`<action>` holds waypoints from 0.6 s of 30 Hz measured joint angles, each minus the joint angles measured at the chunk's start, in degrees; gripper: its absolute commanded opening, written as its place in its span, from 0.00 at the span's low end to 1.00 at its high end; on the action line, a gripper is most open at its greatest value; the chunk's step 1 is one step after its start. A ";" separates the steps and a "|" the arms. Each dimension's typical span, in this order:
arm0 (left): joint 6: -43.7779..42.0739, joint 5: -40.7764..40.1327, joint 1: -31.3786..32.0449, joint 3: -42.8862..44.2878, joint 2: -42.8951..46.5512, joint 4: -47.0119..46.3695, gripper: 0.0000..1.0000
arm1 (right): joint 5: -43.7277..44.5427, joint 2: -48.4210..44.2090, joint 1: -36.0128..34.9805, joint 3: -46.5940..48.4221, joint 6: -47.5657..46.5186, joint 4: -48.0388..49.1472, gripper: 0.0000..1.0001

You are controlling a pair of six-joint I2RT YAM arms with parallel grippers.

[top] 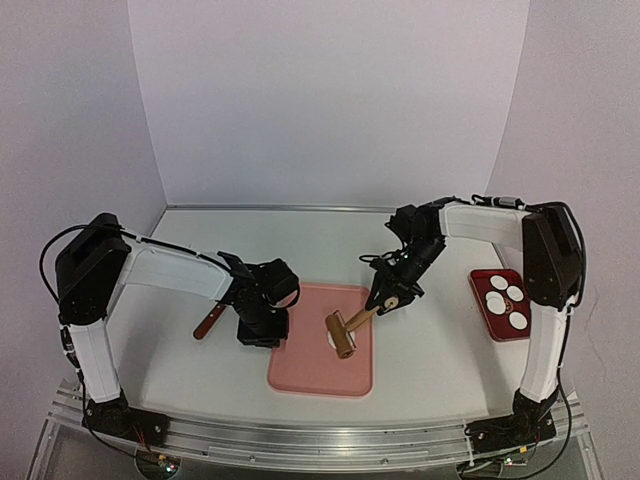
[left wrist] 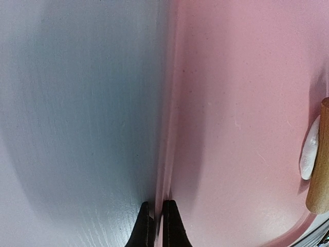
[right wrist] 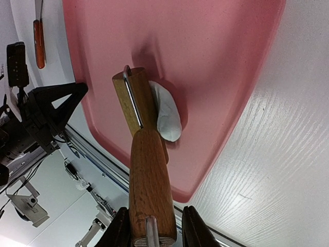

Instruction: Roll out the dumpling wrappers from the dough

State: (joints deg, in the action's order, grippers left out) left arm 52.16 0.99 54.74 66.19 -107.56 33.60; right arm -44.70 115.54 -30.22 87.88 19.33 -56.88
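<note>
The dough (right wrist: pixel 167 116) is a small white lump on the pink mat (right wrist: pixel 205 56), half under the head of a wooden roller (right wrist: pixel 134 98). My right gripper (right wrist: pixel 155 213) is shut on the roller's wooden handle (right wrist: pixel 149 180), which slopes up from the mat to the right gripper (top: pixel 386 298). The left wrist view has the dough (left wrist: pixel 310 154) and the roller (left wrist: pixel 320 159) at its right edge. My left gripper (left wrist: pixel 157 206) is shut on the mat's left rim (left wrist: pixel 172 103), its tips down. Several round white dumpling wrappers (top: pixel 497 284) lie on a red plate (top: pixel 480 292).
A brown-handled tool (top: pixel 208 322) lies on the white table left of the mat, behind my left gripper (top: pixel 262 332). The red plate sits at the right by the right arm's upright link (top: pixel 545 330). White walls close in the back and sides.
</note>
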 measured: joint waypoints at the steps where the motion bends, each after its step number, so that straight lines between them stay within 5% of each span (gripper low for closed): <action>1: -0.06 0.18 -0.03 0.17 -0.10 0.21 0.00 | -0.01 0.05 0.00 0.01 0.00 0.00 0.00; 18: -1.15 0.97 -0.17 0.86 -0.51 0.92 0.00 | -0.03 2.17 -0.72 2.49 -0.66 -1.60 0.00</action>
State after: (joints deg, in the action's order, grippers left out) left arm 51.00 1.95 54.57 67.05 -108.07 34.52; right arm -44.73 117.71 -30.93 90.37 18.68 -58.48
